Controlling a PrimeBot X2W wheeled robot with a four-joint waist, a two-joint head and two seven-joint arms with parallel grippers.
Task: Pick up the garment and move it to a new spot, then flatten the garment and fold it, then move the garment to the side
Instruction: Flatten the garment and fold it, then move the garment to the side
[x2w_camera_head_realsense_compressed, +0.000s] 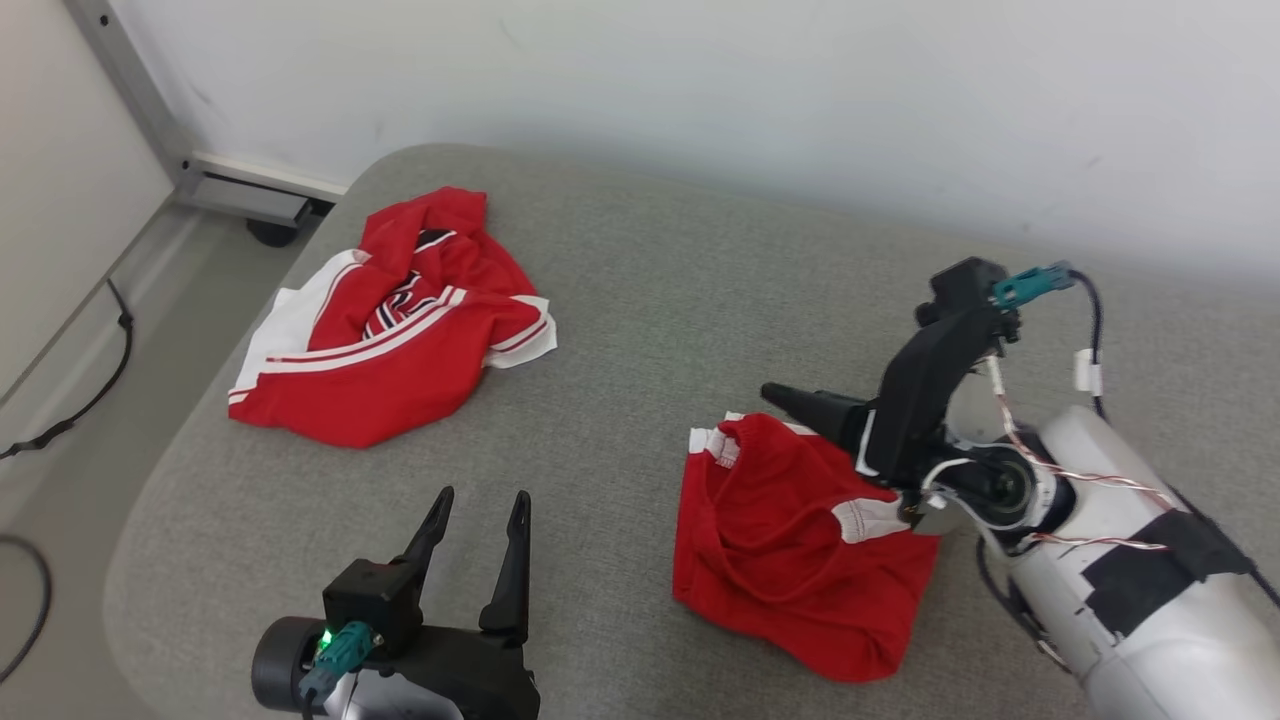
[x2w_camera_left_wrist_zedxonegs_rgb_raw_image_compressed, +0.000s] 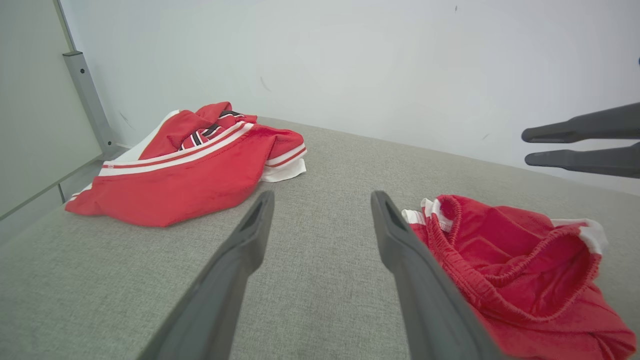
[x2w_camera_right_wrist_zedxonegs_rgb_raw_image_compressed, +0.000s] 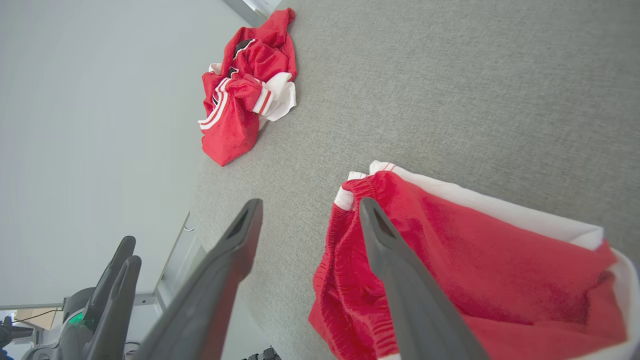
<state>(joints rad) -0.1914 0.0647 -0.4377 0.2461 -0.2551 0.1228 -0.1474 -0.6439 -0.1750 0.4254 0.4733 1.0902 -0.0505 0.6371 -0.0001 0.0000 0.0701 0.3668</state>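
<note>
**Hidden / cut off:** In head view the right forearm (x2w_camera_head_realsense_compressed: 1100, 650) covers the right edge of the red shorts (x2w_camera_head_realsense_compressed: 790, 540). One of the right fingers (x2w_camera_right_wrist_zedxonegs_rgb_raw_image_compressed: 400, 280) is behind the wrist mount there, so spread can't be read from that view. Both wrist views crop the shorts at the frame edges. Print on the crumpled red/white jersey (x2w_camera_head_realsense_compressed: 400, 350) is not legible.

**Pose:** Right forearm enters from lower right w/ wrist bent. Right fingers point toward the robot's left, over the waistband corner of the shorts. Right wrist view shows them spread apart, pinching nothing; contact w/ fabric can't be told. Left fingers (x2w_camera_head_realsense_compressed: 512, 560) are spread wide and empty, pointing fwd over bare tabletop (x2w_camera_head_realsense_compressed: 650, 330) between jersey and shorts.

**Location:** Shorts lie bunched on the tabletop, near-right area. Jersey is at the far-left corner, well apart.
</note>
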